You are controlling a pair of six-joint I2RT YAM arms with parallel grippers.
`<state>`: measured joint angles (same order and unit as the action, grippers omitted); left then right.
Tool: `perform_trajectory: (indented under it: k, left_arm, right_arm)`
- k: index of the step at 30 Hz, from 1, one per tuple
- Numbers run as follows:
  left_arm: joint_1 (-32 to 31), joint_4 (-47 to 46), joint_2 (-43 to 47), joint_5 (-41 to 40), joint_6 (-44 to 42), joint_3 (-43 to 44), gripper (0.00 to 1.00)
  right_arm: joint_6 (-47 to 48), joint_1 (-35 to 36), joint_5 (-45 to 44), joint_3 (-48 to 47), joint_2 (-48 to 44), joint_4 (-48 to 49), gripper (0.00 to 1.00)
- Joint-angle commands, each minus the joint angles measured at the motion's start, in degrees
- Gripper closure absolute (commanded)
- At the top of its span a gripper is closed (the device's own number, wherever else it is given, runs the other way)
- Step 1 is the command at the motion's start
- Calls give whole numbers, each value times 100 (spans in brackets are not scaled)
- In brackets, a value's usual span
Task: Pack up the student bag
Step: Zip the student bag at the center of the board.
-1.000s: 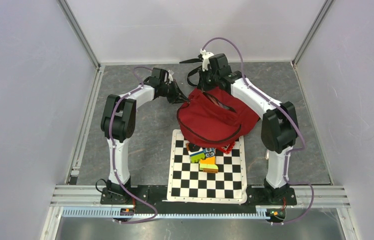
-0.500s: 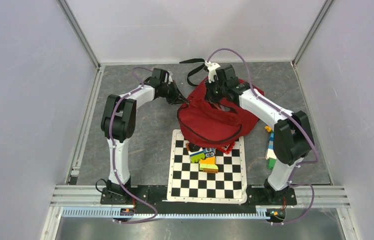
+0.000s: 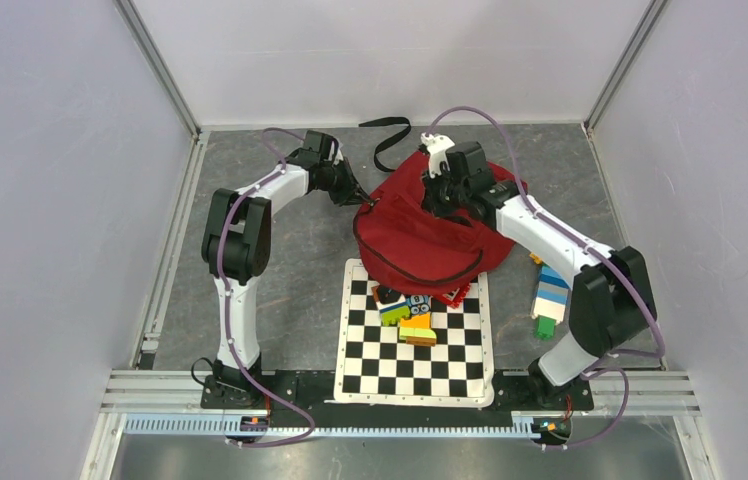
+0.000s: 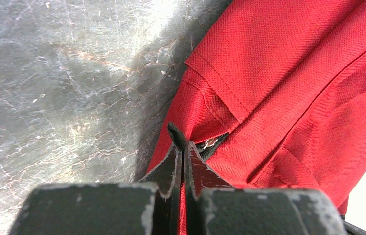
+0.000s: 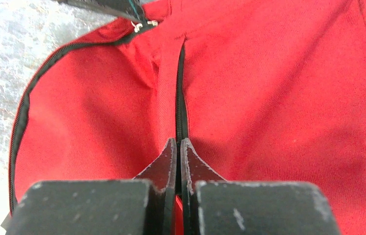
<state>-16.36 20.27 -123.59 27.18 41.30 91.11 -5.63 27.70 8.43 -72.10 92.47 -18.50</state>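
Pinched shut on student bag (image 3: pixel 420 240) — left claw (image 4: pixel 180 139), right claw (image 5: pixel 177 142).

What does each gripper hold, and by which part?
Left gripper: bag, by a dark tab at its edge. Right gripper: shut on the bag's zipper line.

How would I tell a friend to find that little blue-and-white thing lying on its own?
Find the checkerboard mat at the near middle, then look right, off the mat, onto the grey tabletop by the right arm. There lies a short block stack, banded blue and white with a green near end. Unlike the toys jumbled on the mat, it lies alone.
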Motion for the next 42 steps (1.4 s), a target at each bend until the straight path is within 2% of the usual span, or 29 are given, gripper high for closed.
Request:
perform_trajectory:
  k: [1,11,24,34,42]
  left_arm:
    - [195,254,14,-638,-401,315,98]
    - [317,456,-166,-805,-641,619,98]
    - [466,504,-315,-868,-709,741,98]
    - [510,491,-359,-1000,-789,821,98]
    - [546,495,-333,-1121,-867,799,98]
  right_arm:
    - [125,-61,-206,325,-554,34,100]
    - [174,-115,-952,752,-1202,79,100]
    - [152,-178,-1443,1330,-1894,-200,100]
    - [30,-186,-2241,1705,-2175,-424,100]
    - [-70,-220,-2546,1854,-2293,-390,100]
